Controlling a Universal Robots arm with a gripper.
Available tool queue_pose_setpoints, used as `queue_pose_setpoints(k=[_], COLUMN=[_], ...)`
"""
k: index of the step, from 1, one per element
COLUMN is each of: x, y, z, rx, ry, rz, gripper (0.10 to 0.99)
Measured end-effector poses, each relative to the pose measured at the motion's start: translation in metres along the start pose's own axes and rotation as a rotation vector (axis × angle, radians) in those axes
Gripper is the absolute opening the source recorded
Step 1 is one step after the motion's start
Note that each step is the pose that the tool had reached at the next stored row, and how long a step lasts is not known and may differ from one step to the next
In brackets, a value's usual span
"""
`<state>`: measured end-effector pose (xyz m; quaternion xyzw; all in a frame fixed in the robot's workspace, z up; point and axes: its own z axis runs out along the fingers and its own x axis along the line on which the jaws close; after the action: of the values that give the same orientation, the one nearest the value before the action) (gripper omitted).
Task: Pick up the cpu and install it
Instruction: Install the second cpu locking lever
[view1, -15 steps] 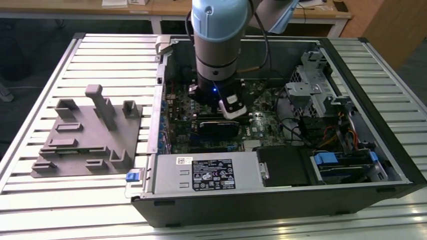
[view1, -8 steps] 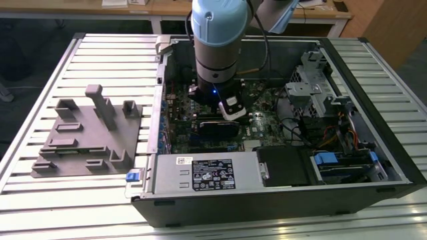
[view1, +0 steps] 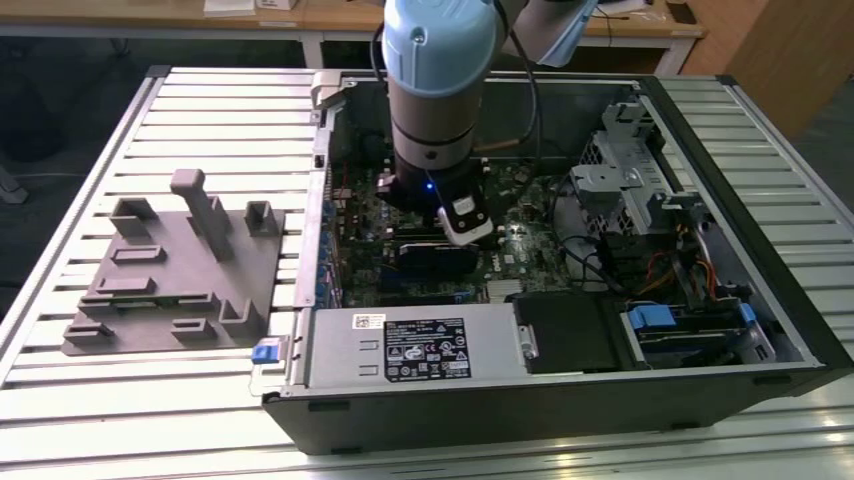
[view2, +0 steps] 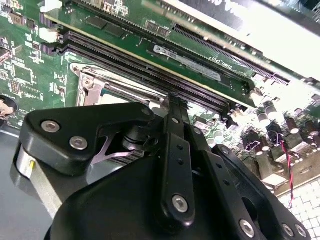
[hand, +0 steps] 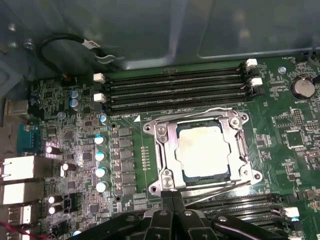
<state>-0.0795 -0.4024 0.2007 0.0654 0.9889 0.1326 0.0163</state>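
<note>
First wrist view looks down on a green circuit board where the cpu, a pale silver square, lies flat inside the metal-framed socket. Its frame sits around the chip's edges and thin wire levers run along two sides. Black memory slots run in a row beside the socket, between it and the grey case wall. The tool hangs over the board just beside the socket, its two dark fingers pressed together with nothing between them; it is near the chip but not touching it.

In the second wrist view the tool's black linkage fills the foreground, fingers together, with a corner of the socket frame and the long slots beyond.

In the exterior view the arm reaches down into an open computer case lying on a slatted metal worktop. A grey moulded tray with upright blocks lies on the worktop, on the exterior view's left of the case
</note>
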Motion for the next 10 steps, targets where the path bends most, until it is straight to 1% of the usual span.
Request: queue_pose_setpoints(k=[8,10], x=[-0.0006,-0.0009], y=[-0.0041,-0.0057], z=[-0.0028,-0.0032], rx=[0.000,-0.002], ry=[0.0000,0.0002], rz=[0.000,0.000], gripper=[0.106,0.106])
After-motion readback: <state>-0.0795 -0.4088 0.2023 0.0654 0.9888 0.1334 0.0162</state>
